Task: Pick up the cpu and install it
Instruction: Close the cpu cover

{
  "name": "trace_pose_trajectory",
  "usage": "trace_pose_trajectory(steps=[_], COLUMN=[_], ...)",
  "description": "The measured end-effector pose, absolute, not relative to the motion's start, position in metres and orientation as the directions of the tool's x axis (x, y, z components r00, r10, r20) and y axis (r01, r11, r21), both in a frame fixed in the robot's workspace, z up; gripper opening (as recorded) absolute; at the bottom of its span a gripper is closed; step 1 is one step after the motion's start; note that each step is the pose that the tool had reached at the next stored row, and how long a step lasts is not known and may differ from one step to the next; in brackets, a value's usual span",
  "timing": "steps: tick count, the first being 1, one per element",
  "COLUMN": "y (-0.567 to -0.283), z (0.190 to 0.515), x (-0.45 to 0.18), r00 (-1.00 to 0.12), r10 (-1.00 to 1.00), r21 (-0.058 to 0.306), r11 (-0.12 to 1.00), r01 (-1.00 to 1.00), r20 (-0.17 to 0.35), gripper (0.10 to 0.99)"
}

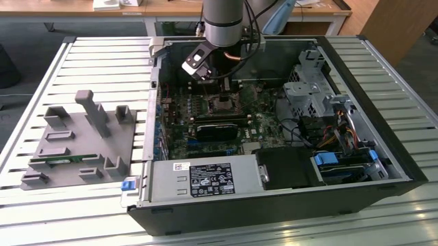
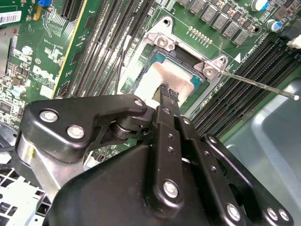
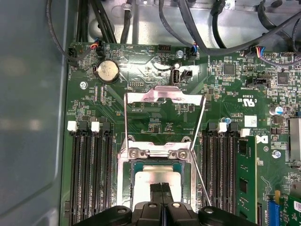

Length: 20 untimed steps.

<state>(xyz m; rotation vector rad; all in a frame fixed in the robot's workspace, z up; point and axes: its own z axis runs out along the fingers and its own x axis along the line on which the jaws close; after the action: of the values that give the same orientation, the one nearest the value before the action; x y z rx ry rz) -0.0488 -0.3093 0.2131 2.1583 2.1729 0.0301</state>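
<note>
One arm (image 1: 222,20), one hand (image 3: 161,187), reaching into the open PC case (image 1: 274,212), which lies on the slatted counter (image 1: 102,66).

Hand is clenched: two fingers (image 2: 165,122) pressed together, nothing between them. Tips sit over the middle of the cpu (image 3: 145,182) (can't tell if they actually touch it).

One cpu, lying flat in the socket on the motherboard (image 3: 155,117), silver top up. One load plate (image 3: 164,95), flipped open away from the socket. Two thin latch levers (image 3: 201,181), one on each side of the socket. Two screws (image 3: 134,153) on the bracket at the plate's hinge. One coin cell (image 3: 107,70) further along the board.

Black memory slots flank the socket on both sides. One seated memory stick (image 3: 243,174), green, stands upright in a slot.

Exterior view, clock positions from the socket:
- 6 o'clock: one black ribbed block (image 1: 215,130).
- Further out at 6: one grey power supply (image 1: 205,179).
- 9 o'clock, outside the case on the counter: one grey fixture tray (image 1: 75,138), with one spare memory stick (image 1: 63,160) lying in it.
</note>
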Motion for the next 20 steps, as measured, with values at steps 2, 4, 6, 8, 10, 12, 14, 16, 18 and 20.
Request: trace_pose_trajectory(steps=[2, 4, 6, 8, 10, 12, 14, 16, 18, 20], y=[-0.3093, -0.3093, -0.3093, -0.3093, -0.3093, -0.3093, -0.3093, -0.3093, -0.3093, -0.3093], z=[0.2132, 0.2134, 0.2139, 0.2146, 0.2153, 0.2159, 0.2167, 0.2174, 0.2179, 0.2184], x=[-0.0487, -0.0487, -0.0488, -0.0487, -0.0487, -0.0488, -0.0488, -0.0487, -0.0487, -0.0487], r00=[-0.005, -0.005, -0.005, -0.005, -0.005, -0.005, -0.005, -0.005, -0.005, -0.005], r10=[0.999, 0.999, 0.999, 0.999, 0.999, 0.999, 0.999, 0.999, 0.999, 0.999], r21=[0.069, 0.069, 0.069, 0.069, 0.069, 0.069, 0.069, 0.069, 0.069, 0.069], r11=[0.008, 0.008, 0.008, 0.008, 0.008, 0.008, 0.008, 0.008, 0.008, 0.008], r01=[0.998, 0.998, 0.998, 0.998, 0.998, 0.998, 0.998, 0.998, 0.998, 0.998], r20=[-0.042, -0.042, -0.042, -0.042, -0.042, -0.042, -0.042, -0.042, -0.042, -0.042], gripper=[0.106, 0.106, 0.106, 0.106, 0.106, 0.106, 0.106, 0.106, 0.106, 0.106])
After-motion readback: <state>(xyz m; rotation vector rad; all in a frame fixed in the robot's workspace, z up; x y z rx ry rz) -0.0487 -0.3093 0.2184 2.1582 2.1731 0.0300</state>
